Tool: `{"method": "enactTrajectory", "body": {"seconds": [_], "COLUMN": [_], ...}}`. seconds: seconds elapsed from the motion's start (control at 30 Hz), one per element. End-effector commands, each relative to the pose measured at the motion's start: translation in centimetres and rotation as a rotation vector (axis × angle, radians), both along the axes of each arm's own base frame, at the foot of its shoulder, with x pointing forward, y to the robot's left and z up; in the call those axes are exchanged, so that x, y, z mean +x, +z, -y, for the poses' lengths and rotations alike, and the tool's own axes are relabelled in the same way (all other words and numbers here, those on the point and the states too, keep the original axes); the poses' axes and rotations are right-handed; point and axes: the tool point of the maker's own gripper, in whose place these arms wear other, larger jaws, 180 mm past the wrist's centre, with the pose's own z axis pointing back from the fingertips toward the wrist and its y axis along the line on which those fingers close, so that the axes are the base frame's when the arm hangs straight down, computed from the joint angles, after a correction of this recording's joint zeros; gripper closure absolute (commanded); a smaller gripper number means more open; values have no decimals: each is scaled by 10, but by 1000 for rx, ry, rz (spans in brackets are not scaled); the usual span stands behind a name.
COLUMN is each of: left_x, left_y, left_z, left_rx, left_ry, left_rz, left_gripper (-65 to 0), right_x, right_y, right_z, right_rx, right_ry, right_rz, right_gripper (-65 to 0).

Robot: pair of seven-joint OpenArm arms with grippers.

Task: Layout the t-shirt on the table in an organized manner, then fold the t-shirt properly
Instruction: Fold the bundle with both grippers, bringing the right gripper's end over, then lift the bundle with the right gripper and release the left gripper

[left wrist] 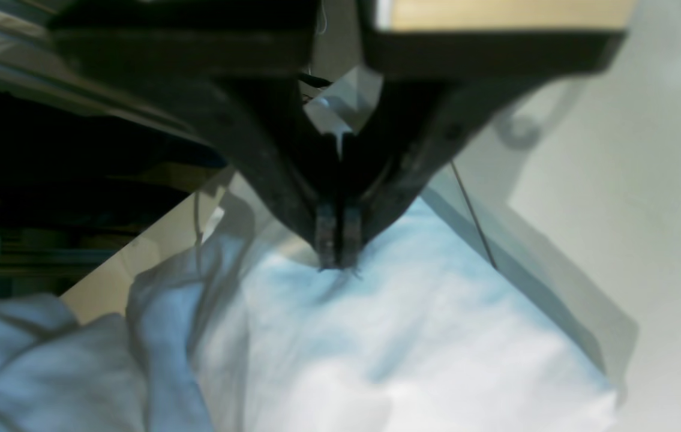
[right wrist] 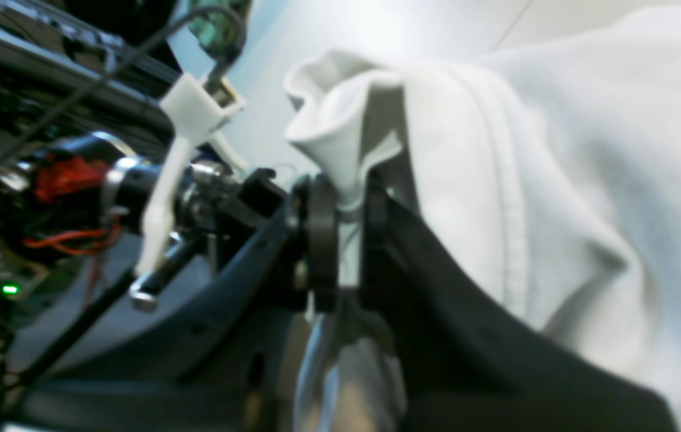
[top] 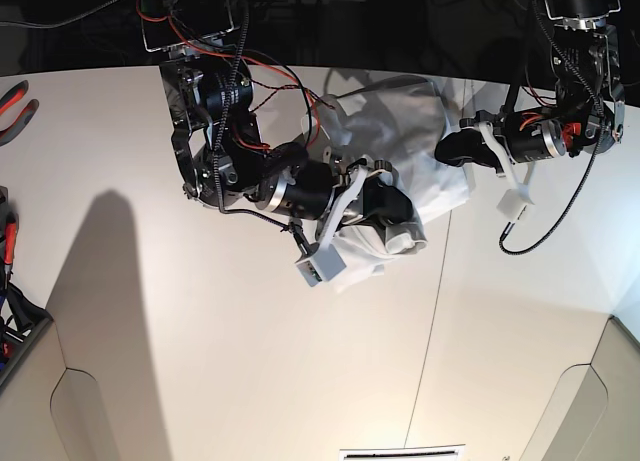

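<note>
The t-shirt (top: 415,151) lies bunched near the far edge of the table (top: 200,361), between both arms. The left gripper (left wrist: 337,255) is clenched on a pinch of fabric at one edge. The right gripper (right wrist: 343,198) grips a gathered fold beside a stitched hem. The cloth looks light, limp and wrinkle-prone, so it should drape and sag. Best hold judged: hems or shoulder corners, pulled apart to spread it.

t-shirt (top: 405,161) bunched on table's (top: 200,361) far side
</note>
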Motion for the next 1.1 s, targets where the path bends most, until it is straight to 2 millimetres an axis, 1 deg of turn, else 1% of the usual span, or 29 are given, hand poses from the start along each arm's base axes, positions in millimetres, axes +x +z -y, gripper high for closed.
{"method": "enactTrajectory", "body": {"seconds": [0.0, 0.1, 0.23, 0.47, 0.67, 0.83, 0.9, 1.07], "left_x": [9, 9, 10, 11, 12, 12, 12, 14], "left_y": [11, 12, 12, 12, 13, 13, 13, 15], "left_z": [-1, -1, -1, -1, -1, -1, -1, -1], "left_rx": [-14, -14, -15, -17, -19, -19, -19, -21], "left_ry": [1, 2, 4, 6, 10, 10, 10, 14], "left_rz": [48, 49, 52, 55, 61, 61, 61, 70], "left_gripper": [0, 0, 0, 0, 0, 0, 0, 0], "right_x": [7, 4, 7, 9, 2, -1, -4, -17], "right_y": [19, 18, 9, 0, -9, -16, -15, -13], "right_z": [-8, -13, -16, -28, -43, -47, -52, -68], "right_rx": [49, 34, -26, -129, -247, -347, -362, -379], "right_ry": [1, 16, -21, -56, -53, -55, -43, 19], "right_rz": [50, 62, 51, 113, 184, 237, 272, 338], "right_gripper": [0, 0, 0, 0, 0, 0, 0, 0]}}
